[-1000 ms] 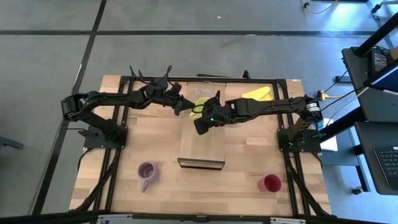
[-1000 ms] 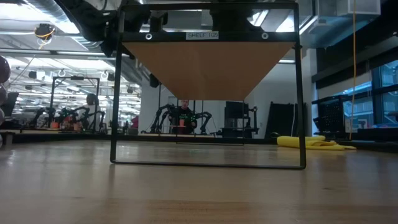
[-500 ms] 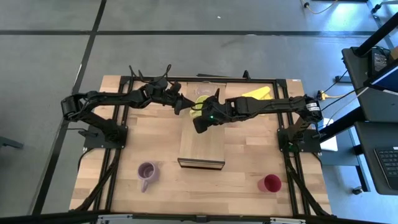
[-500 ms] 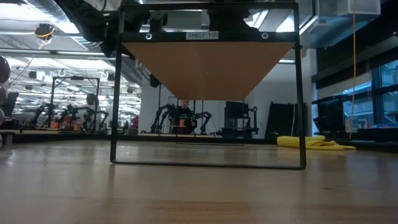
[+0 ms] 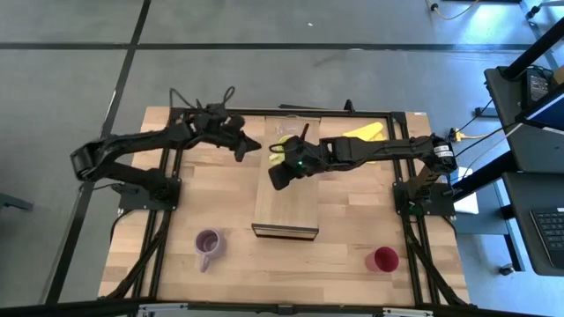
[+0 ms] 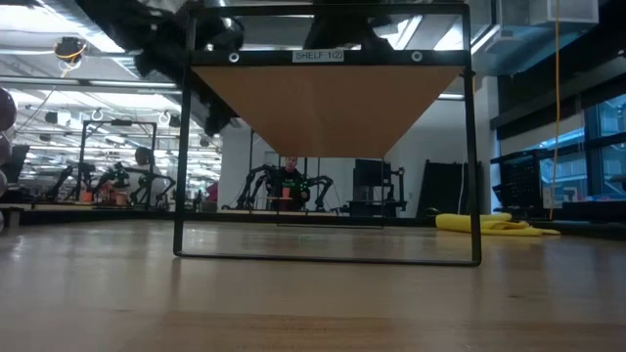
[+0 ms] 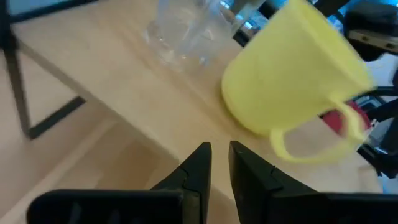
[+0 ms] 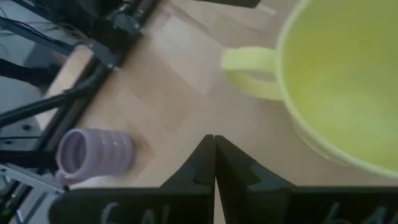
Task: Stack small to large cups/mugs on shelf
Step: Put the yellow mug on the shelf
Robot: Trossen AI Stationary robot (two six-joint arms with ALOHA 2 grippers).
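Observation:
The yellow-green handled mug (image 5: 282, 151) stands on its base on the far part of the shelf (image 5: 286, 207). The clear glass (image 5: 284, 130) stands just beyond it. My left gripper (image 5: 256, 146) is shut and hangs left of the mug, apart from it; its wrist view shows the mug (image 7: 298, 81) and the glass (image 7: 186, 31). My right gripper (image 5: 275, 176) is shut, just on the near side of the mug, its tips (image 8: 214, 146) over the shelf wood beside the mug's wall (image 8: 336, 81). The purple mug (image 5: 209, 244) and the red cup (image 5: 383, 259) stand on the tabletop.
A yellow cloth (image 5: 364, 134) lies at the table's far right. The shelf stands raised on a black frame (image 6: 181, 147) over the table's middle, its dark front edge (image 5: 285, 232) toward the near side. The purple mug also shows in the right wrist view (image 8: 93, 152).
My left gripper has drawn back from the yellow-green mug toward the table's left and far edges. My right gripper has crept a little toward the table's left edge along the mug.

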